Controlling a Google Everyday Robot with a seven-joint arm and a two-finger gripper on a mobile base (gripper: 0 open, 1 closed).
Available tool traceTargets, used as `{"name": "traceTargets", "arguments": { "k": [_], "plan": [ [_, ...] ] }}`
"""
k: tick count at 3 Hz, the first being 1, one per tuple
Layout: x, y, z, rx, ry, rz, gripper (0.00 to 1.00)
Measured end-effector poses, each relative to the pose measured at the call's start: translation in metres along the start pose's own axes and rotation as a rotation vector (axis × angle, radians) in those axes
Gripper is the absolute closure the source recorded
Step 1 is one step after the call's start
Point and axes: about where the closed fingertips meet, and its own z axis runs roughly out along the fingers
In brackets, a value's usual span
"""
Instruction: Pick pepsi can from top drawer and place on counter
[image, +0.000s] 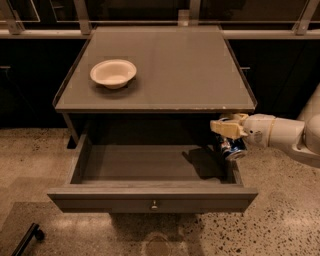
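The top drawer (150, 192) is pulled open below the counter (165, 70). My gripper (227, 131) reaches in from the right at the drawer's right end and is shut on the pepsi can (231, 148), a dark blue can with a silver end. The can hangs tilted under the fingers, lifted above the drawer floor near the right wall. Its shadow falls on the drawer floor to its left.
A white bowl (113, 73) sits on the counter's left part. The white arm (285, 135) comes in from the right edge. A speckled floor lies around the cabinet, with a dark object (27, 239) at the lower left.
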Motion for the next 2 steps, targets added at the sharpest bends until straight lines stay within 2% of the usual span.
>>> {"name": "traceTargets", "arguments": {
  "k": [1,2],
  "plan": [
    [0.004,-0.001,0.001,0.000,0.000,0.000,1.00],
    [0.028,-0.025,0.018,0.028,-0.001,0.032,1.00]
  ]
}}
